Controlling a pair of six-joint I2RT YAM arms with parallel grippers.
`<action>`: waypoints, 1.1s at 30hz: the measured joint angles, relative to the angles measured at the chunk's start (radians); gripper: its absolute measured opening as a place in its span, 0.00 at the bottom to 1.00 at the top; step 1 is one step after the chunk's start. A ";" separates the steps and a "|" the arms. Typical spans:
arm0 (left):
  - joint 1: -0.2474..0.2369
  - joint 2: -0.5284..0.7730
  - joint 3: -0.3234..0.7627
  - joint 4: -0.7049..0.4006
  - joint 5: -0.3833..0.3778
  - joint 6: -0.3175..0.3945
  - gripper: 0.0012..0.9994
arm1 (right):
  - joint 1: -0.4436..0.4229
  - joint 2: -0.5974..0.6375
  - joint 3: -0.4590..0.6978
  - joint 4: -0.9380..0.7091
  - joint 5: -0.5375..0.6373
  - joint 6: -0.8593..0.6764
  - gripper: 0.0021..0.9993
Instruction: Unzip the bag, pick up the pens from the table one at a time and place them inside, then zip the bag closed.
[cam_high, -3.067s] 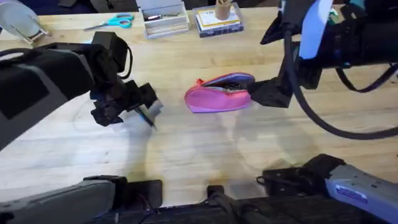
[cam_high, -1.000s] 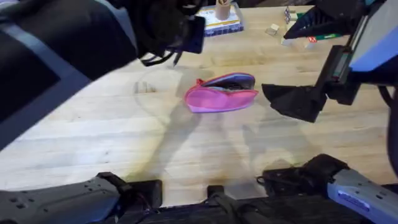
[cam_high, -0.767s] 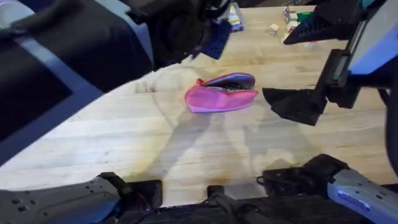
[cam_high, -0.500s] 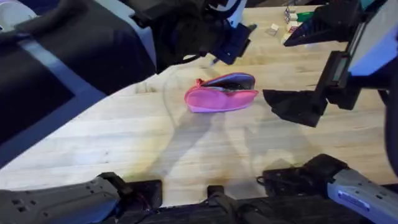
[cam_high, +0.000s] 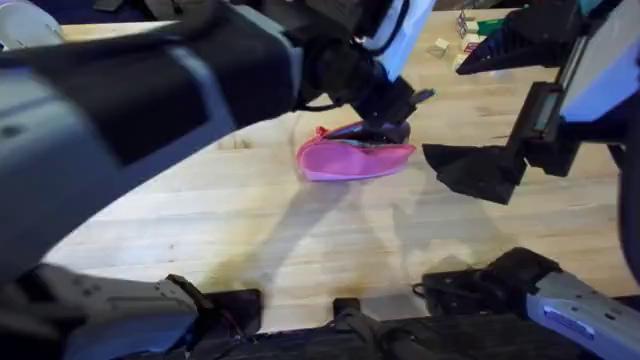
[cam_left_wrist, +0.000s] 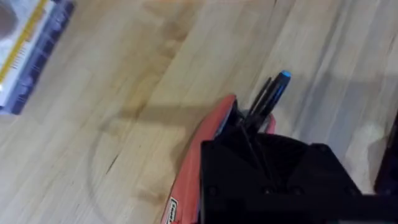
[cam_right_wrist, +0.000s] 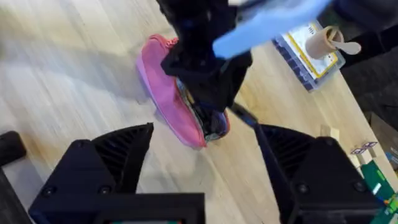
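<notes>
One pen (cam_left_wrist: 268, 99) sits in the left gripper (cam_high: 385, 120), shaft running straight out past the black fingers, blue tip foremost, directly over the unzipped mouth of the bag (cam_high: 355, 160). Jaws closed on the pen, judging by the left wrist view. Bag lies mid-table (cam_high: 300, 250), long axis roughly left to right in the overhead view, opening on the far upper edge; dark shapes inside, probably pens already loaded. Pen axis looks roughly along the opening, which favours a clean drop; the tip seems to overhang one end of the mouth, so a slight pull-back may be wanted before release.

Right gripper (cam_right_wrist: 202, 162) hangs just off the bag's right end, fingers spread wide, holding nothing, aimed at the bag. Left arm is nearer.

Bare wood all round the bag on the near side; boxes and small blocks (cam_high: 440, 46) well apart at the far edge.
</notes>
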 joint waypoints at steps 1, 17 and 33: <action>0.000 0.020 0.000 -0.002 0.005 0.008 0.04 | 0.000 0.000 0.000 0.000 0.000 0.000 1.00; -0.001 0.104 0.001 -0.282 -0.145 0.139 0.04 | 0.000 0.000 0.000 0.000 0.000 0.000 1.00; -0.001 0.105 0.006 -0.286 -0.157 0.156 0.99 | 0.000 0.000 0.000 0.000 0.000 0.000 1.00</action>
